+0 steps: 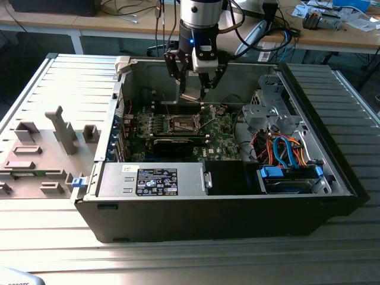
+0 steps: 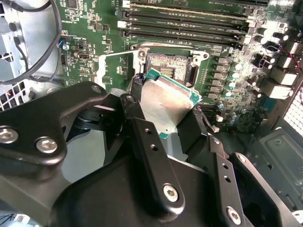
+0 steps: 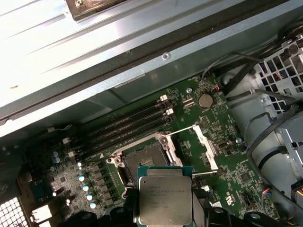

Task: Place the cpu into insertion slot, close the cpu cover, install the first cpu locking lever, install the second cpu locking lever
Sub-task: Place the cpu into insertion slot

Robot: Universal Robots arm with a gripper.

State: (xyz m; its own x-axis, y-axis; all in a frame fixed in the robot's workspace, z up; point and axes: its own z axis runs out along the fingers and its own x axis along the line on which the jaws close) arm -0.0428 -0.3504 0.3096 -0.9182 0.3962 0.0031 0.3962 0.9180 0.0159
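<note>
Exterior view: the gripper (image 1: 193, 94) hangs inside the open computer case (image 1: 237, 219), over the green board (image 1: 222, 127). In both wrist views it is clenched on the cpu (image 2: 165, 101) (image 3: 164, 196), gripping two sides. The cpu is in the air just above the bare slot (image 2: 170, 66), not in it. The cpu cover (image 3: 204, 146) stands open beside the slot.

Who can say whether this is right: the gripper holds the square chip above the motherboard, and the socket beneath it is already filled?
Not quite. The gripper does hold the chip above the motherboard, but the socket is empty, not filled, as the first wrist view shows.
</note>
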